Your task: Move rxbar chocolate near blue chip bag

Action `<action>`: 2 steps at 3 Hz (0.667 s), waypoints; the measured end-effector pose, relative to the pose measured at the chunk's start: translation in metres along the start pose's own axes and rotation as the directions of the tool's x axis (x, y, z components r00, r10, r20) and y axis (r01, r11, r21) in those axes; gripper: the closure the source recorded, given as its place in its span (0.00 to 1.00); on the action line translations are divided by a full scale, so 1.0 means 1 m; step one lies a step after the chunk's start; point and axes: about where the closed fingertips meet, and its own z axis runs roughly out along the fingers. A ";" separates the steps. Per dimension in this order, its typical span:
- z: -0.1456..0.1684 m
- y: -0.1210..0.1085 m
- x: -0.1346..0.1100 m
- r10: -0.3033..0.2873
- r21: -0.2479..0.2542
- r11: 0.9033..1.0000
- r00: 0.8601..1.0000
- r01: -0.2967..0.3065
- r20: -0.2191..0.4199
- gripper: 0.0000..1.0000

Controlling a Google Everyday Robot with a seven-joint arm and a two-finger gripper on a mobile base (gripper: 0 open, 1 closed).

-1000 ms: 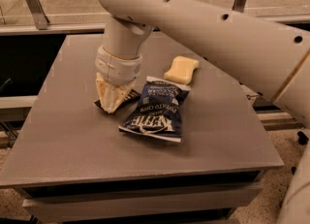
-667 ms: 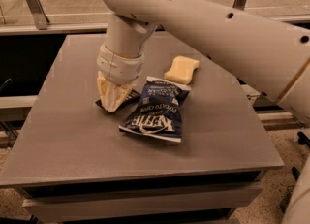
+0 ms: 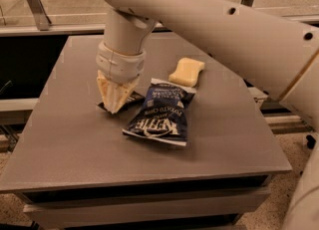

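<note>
1. Where the grey surface (image 3: 60,144) runs out to its left edge, nothing but bare top shows, with a dark gap and a pale rail beyond it.
2. Left of centre, the gripper (image 3: 114,105) points straight down from a thick white wrist, its cream tip right at the surface.
3. Its tip sits on the rxbar chocolate (image 3: 133,97), a small flat black wrapper lying on the surface; dark slivers of it show on both sides of the tip.
4. Whether the gripper is apart or clamped on the bar cannot be told from this angle.
5. Just right of the bar lies the blue chip bag (image 3: 158,117), flat, its white lettering upside down to the camera. Its upper left edge is touching or nearly touching the bar's right end.
6. Behind the bag's far corner, close to it, lies a pale yellow sponge (image 3: 186,72).
7. Overhead, the white arm (image 3: 224,30) slants from above the wrist down to the right edge of the view.
</note>
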 end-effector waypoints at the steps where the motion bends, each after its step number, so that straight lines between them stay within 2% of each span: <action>1: 0.000 -0.002 -0.001 -0.005 -0.011 1.000 1.000 0.005 -0.004 0.12; 2: 0.000 -0.003 -0.002 -0.007 -0.021 1.000 1.000 0.007 -0.008 0.00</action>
